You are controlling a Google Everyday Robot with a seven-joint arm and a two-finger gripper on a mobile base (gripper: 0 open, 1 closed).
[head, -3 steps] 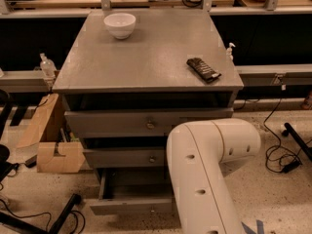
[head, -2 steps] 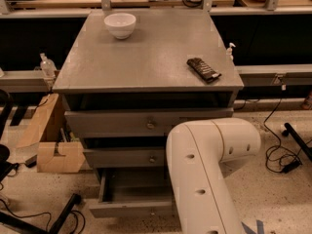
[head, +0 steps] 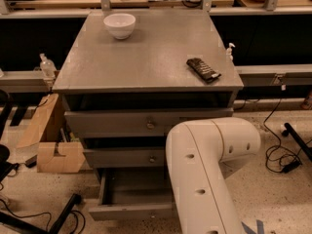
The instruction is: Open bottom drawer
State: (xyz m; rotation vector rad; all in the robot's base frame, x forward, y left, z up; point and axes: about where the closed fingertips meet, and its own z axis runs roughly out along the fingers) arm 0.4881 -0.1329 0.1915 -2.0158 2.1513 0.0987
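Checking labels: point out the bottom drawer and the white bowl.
bottom drawer (head: pixel 129 211): camera view, front panel, left part.
white bowl (head: pixel 120 25): camera view, outer wall.
hand: out of view; only its arm (head: pixel 195 179) shows.

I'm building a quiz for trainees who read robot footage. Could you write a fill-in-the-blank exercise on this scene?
1. The drawer that stands pulled out is the ___ of three.
2. The bowl on the cabinet top is ___ in colour.
3. The end effector is not in view; the robot arm covers the open drawer's ___ end.

Missing words: bottom; white; right.
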